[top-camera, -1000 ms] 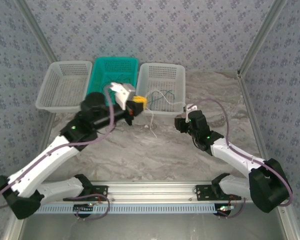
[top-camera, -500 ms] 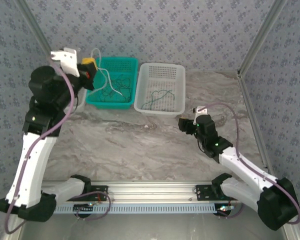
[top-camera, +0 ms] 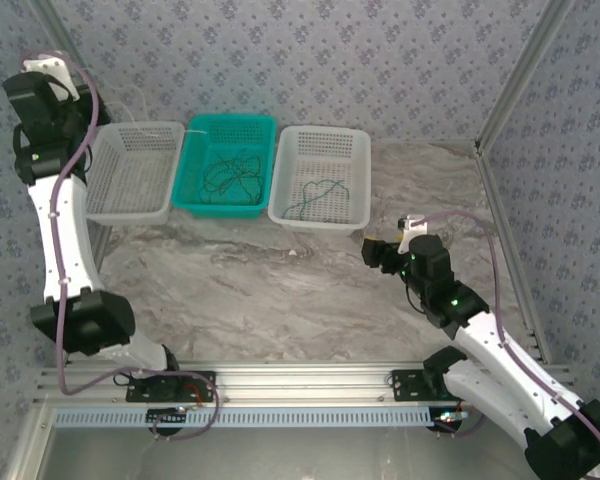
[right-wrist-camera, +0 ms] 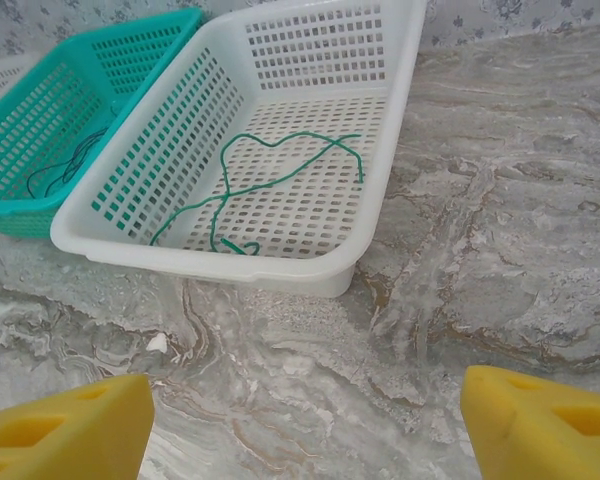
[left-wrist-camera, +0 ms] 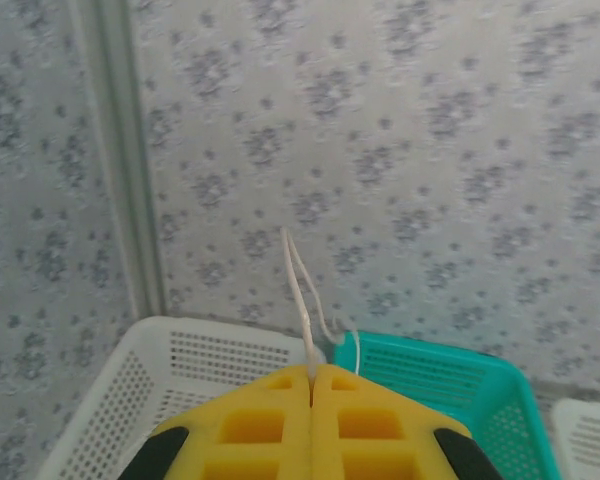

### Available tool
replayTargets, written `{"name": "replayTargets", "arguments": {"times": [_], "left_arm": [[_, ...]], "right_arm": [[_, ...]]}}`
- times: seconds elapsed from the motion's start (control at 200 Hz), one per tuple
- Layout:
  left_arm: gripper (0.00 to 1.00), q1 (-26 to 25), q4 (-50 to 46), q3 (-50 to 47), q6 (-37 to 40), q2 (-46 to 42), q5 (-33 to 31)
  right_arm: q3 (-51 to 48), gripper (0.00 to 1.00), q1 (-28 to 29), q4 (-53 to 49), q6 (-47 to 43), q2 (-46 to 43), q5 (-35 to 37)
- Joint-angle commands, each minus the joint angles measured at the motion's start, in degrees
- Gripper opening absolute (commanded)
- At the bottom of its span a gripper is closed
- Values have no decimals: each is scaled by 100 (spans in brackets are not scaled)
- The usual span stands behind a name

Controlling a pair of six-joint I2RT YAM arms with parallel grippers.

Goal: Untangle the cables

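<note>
teal basket (top-camera: 215, 208) between two white baskets (top-camera: 320, 220) on marble table (top-camera: 280, 290)

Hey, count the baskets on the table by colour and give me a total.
White baskets: 2
Teal baskets: 1
Total: 3

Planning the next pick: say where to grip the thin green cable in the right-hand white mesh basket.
Probably the straight middle run of the thin green cable, from straight above: it lies flat on the floor of the white mesh plastic basket, whose walls block a sideways reach.
</note>
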Motion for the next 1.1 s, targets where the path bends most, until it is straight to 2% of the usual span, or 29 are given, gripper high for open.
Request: {"name": "replayTargets", "arguments": {"times": [0.0,0.145,0.525,0.62,0.7,0.775,0.959,1.094], "left_arm": [[0,192,-80,646,-171,524,219],[0,328,-422,1294,-195,1411,352],[0,357,-870,881,-428,2466,-48],[17,358,-897,698,-591,2457,-329],[35,357,-772,443,-726,2244,-500],[44,357,-519,59,-864,1873,-458],[47,285,345,-1118,-1244,428,246],[50,-158,854,-2426,-1285,-1040,198]], "right_arm": [[210,83,-1,-224,116,-86,103],[243,83,-1,-223,135,-105,114],[269,84,-10,-539,117,-418,238],[285,84,-10,-550,129,-434,230],[320,84,-11,-567,130,-437,231],[348,84,-15,-568,122,-429,256],[346,85,-55,-571,4,-413,580],[255,87,-248,-667,79,-338,1183]]}}
